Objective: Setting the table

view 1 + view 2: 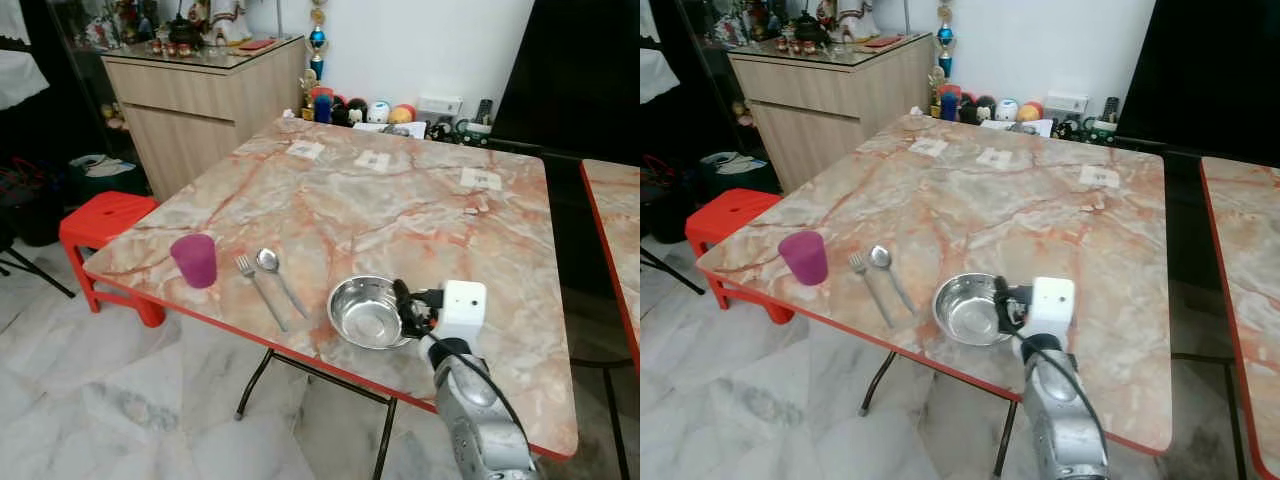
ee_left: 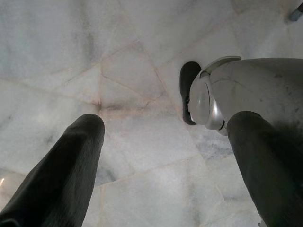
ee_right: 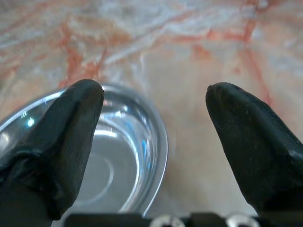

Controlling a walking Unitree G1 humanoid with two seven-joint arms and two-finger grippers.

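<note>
Steel bowl (image 1: 365, 312), round and shiny, stands upright with its mouth up near the front edge of the marble worktop (image 1: 400, 200). Beside it the fork (image 1: 259, 289) and spoon (image 1: 279, 278) lie parallel, heads away from me, next to a purple cup (image 1: 194, 260). My right pincer (image 1: 410, 310) is wide open at the bowl's rim, holding nothing. My left pincer (image 2: 161, 156) hangs open above the floor.

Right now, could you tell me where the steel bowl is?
The steel bowl sits near the table's front edge, right of the spoon, with the open right gripper at its rim.
</note>
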